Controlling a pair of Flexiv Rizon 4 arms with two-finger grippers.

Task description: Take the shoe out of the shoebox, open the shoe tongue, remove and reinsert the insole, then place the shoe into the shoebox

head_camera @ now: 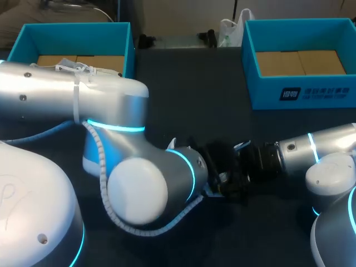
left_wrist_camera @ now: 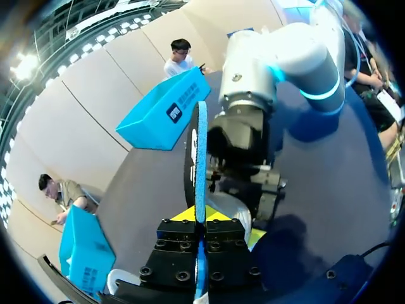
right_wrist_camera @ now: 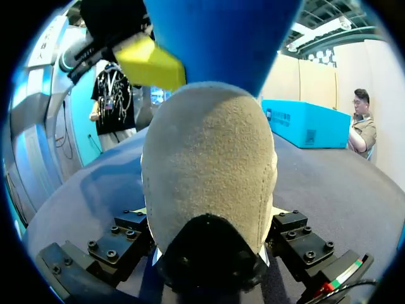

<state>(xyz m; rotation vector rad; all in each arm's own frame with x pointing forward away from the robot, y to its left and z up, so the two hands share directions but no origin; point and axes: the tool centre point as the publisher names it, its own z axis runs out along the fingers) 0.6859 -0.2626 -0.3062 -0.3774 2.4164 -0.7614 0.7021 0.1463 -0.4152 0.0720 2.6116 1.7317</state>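
Dark table (head_camera: 189, 94), blue shoebox (head_camera: 264, 92) far right

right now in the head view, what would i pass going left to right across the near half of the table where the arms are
left arm → left claw, shut on the blue insole → right claw, shut on the beige shoe → right arm

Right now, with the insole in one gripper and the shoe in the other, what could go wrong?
1. The left gripper pinches the blue insole by one long edge, so it could buckle or slip on reinsertion.
2. The right gripper, holding the shoe, sits very close, so the two could collide.
3. The left arm hides their meeting point in the head view.
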